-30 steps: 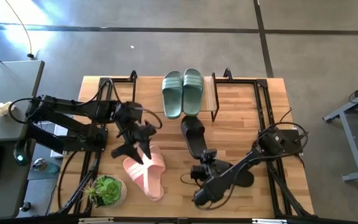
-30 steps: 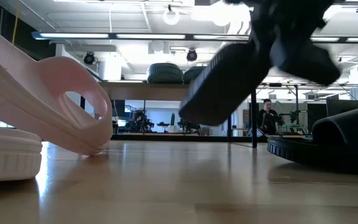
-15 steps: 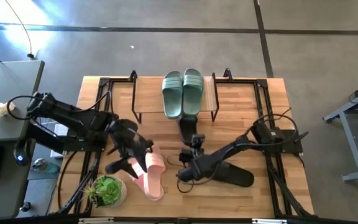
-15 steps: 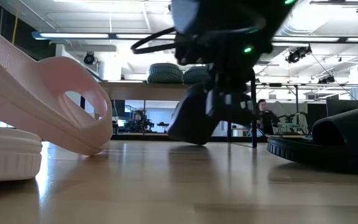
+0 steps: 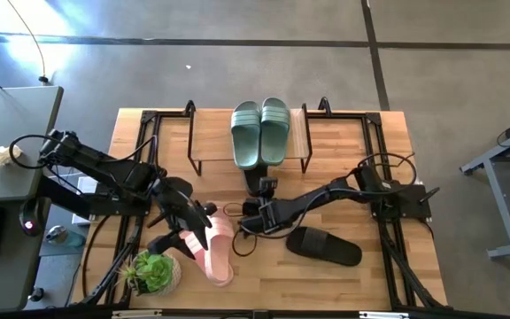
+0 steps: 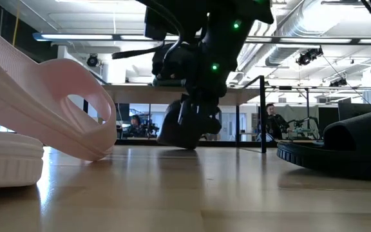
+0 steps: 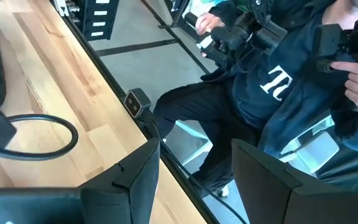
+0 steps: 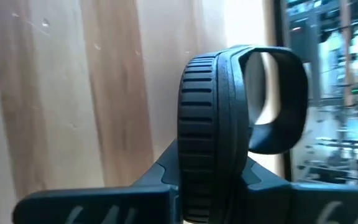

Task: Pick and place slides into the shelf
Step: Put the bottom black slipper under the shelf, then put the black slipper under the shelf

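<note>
The sage green slides point(image 5: 259, 133) stand side by side on the shelf's plank point(image 5: 211, 137) at the far edge. One black slide point(image 5: 324, 246) lies flat on the table at the near right point(image 6: 356, 151). My right gripper point(image 5: 260, 211) is shut on the other black slide point(image 5: 257, 183), just in front of the shelf. The pink slides point(image 5: 212, 250) sit near left, one leaning on the other point(image 6: 57, 103). My left gripper point(image 5: 184, 232) hovers open beside them point(image 7: 197, 186), with nothing between its fingers. My right gripper pinches the black slide's sole point(image 8: 205, 163) between its two fingers, behind the strap point(image 8: 277, 99), coming at a slant from the table's right side. The slide is turned on edge and tilted, toe end low point(image 6: 176, 138) near the table; whether it touches the wood I cannot tell.
A potted green plant point(image 5: 153, 271) stands at the near left corner. The shelf's black wire frames point(image 5: 306, 142) flank the plank. Loose cables point(image 5: 237, 241) trail on the table by the right arm. A person sits beyond the table edge point(image 7: 278, 87).
My right gripper has carried the black slide down and toward the table's left and far edge, up to the shelf front. My left gripper has moved toward the near edge, down beside the pink slides. The pink slides and the other black slide have stayed put.
</note>
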Available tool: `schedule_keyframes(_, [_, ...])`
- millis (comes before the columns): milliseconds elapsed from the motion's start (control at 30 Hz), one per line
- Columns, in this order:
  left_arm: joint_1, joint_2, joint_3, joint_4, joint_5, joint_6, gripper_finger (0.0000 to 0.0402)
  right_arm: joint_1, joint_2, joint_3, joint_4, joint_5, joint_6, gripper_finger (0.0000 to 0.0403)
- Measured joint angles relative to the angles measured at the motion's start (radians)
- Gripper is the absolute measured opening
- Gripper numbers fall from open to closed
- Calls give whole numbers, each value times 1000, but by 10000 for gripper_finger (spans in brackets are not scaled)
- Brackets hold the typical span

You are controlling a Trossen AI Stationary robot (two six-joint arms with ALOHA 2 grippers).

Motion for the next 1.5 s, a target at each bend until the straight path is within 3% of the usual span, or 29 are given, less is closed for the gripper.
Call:
schedule_keyframes(67, [0, 0, 0, 0, 0, 0, 184, -11, 0, 0, 2, -45, 6, 39])
schedule_keyframes(300, [1, 0, 0, 0, 0, 0, 184, -38, 0, 0, 5, -80, 54, 128])
schedule_keyframes(467, [1, 0, 0, 0, 0, 0, 184, -39, 0, 0, 10, -132, 66, 161])
schedule_keyframes(867, [1, 0, 0, 0, 0, -1, 184, -37, 0, 0, 85, -359, -6, 184])
schedule_keyframes(1100, [1, 0, 0, -1, 0, -1, 184, -27, -19, 0, 59, -392, -12, 186])
schedule_keyframes(1500, [1, 1, 0, -8, -16, -1, 184, 103, -122, 0, -77, -336, 90, 186])
